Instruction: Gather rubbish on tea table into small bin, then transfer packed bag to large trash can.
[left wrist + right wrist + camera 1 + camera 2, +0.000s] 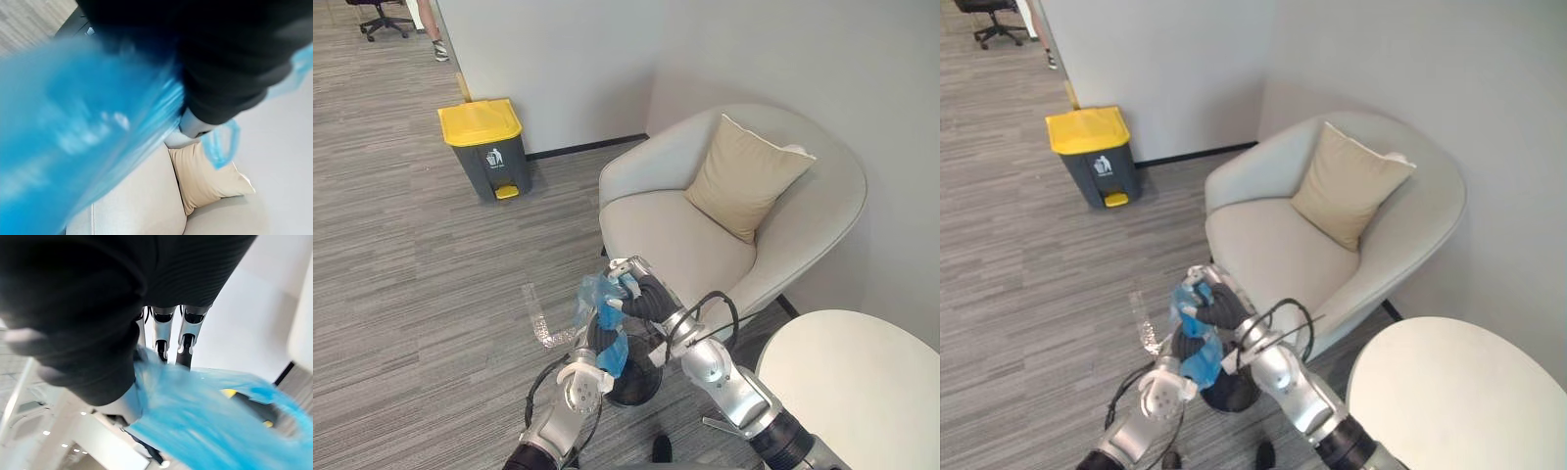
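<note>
A blue plastic bag point(599, 299) hangs bunched above a small black bin point(634, 380) on the floor in front of the armchair. My right hand point(646, 297) is opening at the bag's top, its fingers point(168, 340) reaching into the blue film point(210, 416). My left hand point(598, 341) is right under it against the lower part of the bag point(88, 137). The large trash can point(487, 147), grey with a yellow lid, stands by the wall at the far left. The white round tea table point(862, 387) is at the lower right.
A cream armchair point(666, 235) with a beige cushion point(744, 176) stands just behind the bin. A clear plastic thing point(540, 323) shows left of the bag. Open carpet stretches toward the trash can. An office chair point(382, 15) and a person's leg point(435, 39) are far back.
</note>
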